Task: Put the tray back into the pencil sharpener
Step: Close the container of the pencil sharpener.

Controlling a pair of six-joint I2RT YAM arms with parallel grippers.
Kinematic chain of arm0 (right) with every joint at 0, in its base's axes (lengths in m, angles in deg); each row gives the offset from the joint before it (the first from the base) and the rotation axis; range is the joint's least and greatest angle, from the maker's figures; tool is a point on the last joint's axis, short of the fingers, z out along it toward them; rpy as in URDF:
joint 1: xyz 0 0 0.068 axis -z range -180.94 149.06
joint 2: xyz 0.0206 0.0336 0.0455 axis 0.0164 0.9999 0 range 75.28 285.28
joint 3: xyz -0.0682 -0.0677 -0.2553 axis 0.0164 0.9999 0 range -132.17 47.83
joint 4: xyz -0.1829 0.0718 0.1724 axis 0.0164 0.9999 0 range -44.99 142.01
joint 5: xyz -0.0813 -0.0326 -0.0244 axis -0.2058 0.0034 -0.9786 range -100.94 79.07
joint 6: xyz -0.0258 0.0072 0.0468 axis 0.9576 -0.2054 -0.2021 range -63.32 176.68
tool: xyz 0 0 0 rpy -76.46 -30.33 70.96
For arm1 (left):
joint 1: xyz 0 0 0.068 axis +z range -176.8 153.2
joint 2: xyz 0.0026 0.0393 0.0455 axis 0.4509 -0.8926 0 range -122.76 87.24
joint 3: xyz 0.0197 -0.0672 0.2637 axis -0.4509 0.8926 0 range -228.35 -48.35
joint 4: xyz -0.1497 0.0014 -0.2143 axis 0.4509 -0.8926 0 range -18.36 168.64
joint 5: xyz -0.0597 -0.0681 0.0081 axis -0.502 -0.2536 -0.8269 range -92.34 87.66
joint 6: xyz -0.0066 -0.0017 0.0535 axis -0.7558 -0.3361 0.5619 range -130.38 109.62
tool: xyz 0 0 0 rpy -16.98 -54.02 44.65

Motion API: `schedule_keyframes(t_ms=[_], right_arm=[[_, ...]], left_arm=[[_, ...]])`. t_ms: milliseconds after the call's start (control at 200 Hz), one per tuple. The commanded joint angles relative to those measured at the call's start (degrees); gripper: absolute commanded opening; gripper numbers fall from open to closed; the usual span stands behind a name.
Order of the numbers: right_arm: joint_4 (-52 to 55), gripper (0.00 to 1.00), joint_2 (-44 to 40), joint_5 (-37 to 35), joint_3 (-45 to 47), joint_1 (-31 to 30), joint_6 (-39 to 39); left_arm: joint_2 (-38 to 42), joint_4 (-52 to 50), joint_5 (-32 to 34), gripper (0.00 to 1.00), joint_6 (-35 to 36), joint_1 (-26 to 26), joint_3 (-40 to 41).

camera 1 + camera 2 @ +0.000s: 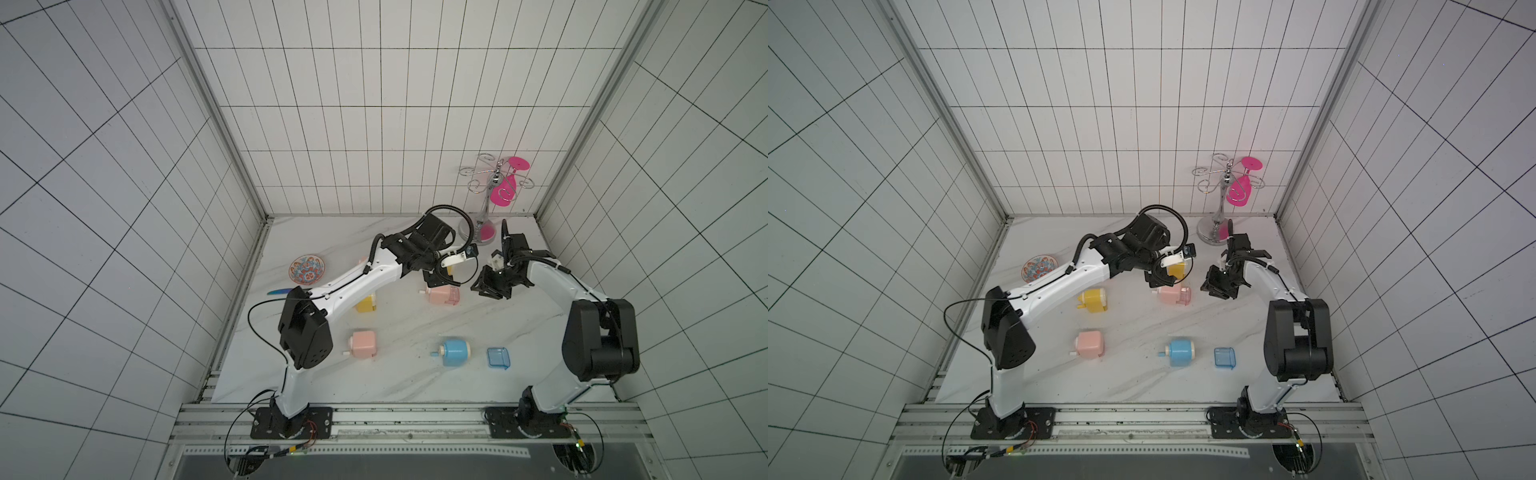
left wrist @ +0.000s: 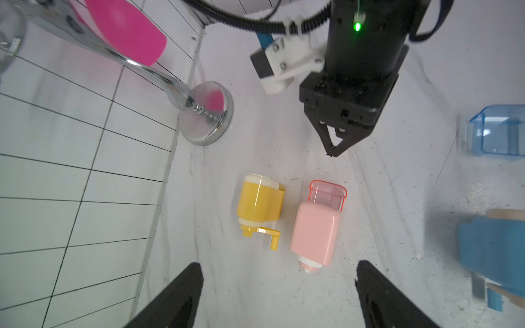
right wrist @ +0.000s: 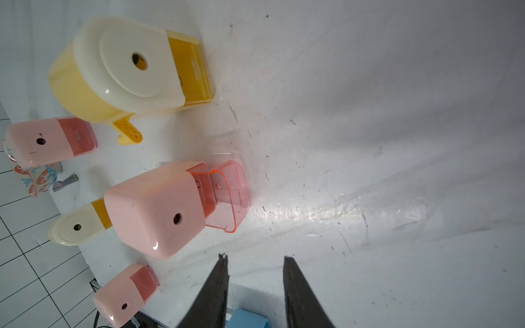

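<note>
A pink pencil sharpener [image 1: 441, 294] [image 1: 1169, 294] stands upright mid-table. Its clear pink tray [image 2: 326, 196] [image 3: 224, 196] sits partly in the body, and its outer end sticks out toward the right arm. My left gripper [image 2: 279, 298] [image 1: 440, 279] hovers just above and behind the sharpener [image 2: 315, 233], open and holding nothing. My right gripper [image 3: 255, 284] [image 1: 490, 291] is a short way to the right of the tray's free end, open with nothing between its fingers. A loose clear blue tray [image 1: 498, 357] lies beside a blue sharpener [image 1: 455, 352] near the front.
A yellow sharpener [image 2: 260, 204] lies right behind the pink one. Another yellow sharpener [image 1: 1094, 300] and a pink sharpener [image 1: 363, 348] lie further left. A chrome glass rack [image 1: 478, 232] with a pink glass [image 1: 505, 191] stands at the back right. A patterned plate [image 1: 306, 271] sits at the left.
</note>
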Motion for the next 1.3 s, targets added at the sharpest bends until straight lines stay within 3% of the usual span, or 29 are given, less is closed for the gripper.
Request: schedule_keyframes(t_ms=[0, 255, 395, 535, 645, 1019, 1294], right_arm=[[0.6, 0.35, 0.4, 1.1, 0.4, 0.4, -0.7], [0.6, 0.34, 2.2, 1.0, -0.8, 0.4, -0.2], [0.5, 0.34, 3.3, 0.6, -1.2, 0.5, 0.3], [0.1, 0.34, 4.7, 1.0, -1.4, 0.5, 0.3], [-0.1, 0.34, 5.5, 0.8, -1.7, 0.5, 0.6], [-1.2, 0.34, 7.2, 1.4, -2.1, 0.4, 0.5], [-2.9, 0.24, 9.7, 4.1, -3.4, 0.7, -0.6]], left_arm=[[0.6, -0.5, -1.5, 0.86, -13.3, 1.8, 1.4], [-4.0, -9.1, -16.5, 0.85, -37.7, 5.9, -0.4], [-3.6, -5.7, -18.1, 0.88, -44.5, 5.5, 3.6], [-7.0, -8.1, -14.5, 0.86, -47.4, 5.4, 2.1], [-10.6, -8.9, -14.7, 0.81, -49.3, 5.5, 1.1], [-16.8, -5.7, -13.7, 0.79, -55.8, 6.8, 0.9], [-17.7, -1.9, -16.8, 0.73, -58.0, 7.2, 2.0]])
